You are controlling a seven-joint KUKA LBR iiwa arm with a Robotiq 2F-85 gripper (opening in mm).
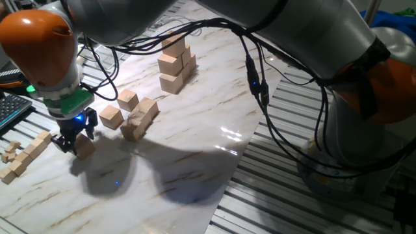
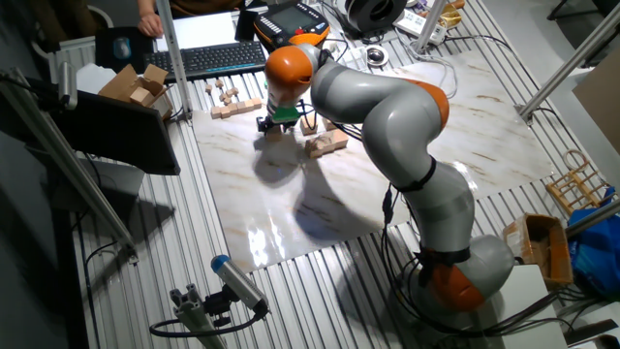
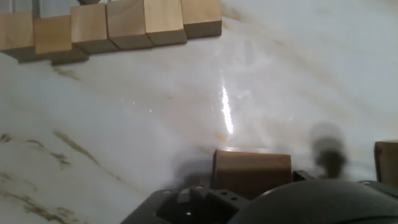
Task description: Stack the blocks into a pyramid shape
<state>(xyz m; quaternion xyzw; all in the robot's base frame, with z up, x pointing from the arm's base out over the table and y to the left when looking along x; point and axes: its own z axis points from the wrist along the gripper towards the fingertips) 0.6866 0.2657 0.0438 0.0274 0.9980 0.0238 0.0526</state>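
My gripper [image 1: 76, 138] hangs low over the left part of the marble sheet, also seen as gripper [image 2: 272, 124]. One tan block [image 1: 85, 148] sits right at its fingertips; in the hand view this block [image 3: 252, 172] fills the bottom centre, close to the hand. The fingers are still open and do not press on it yet. A loose group of blocks [image 1: 135, 116] lies to the right. A taller stack of blocks [image 1: 175, 62] stands farther back. A row of blocks [image 3: 112, 25] lies side by side ahead of the hand.
Small wooden pieces [image 1: 25, 156] line the sheet's left edge. A keyboard [image 2: 208, 60] and a cardboard box [image 2: 140, 85] sit beyond the sheet. Black cables [image 1: 257, 88] hang from the arm. The slatted table [image 1: 286, 117] surrounds the marble sheet [image 1: 195, 130].
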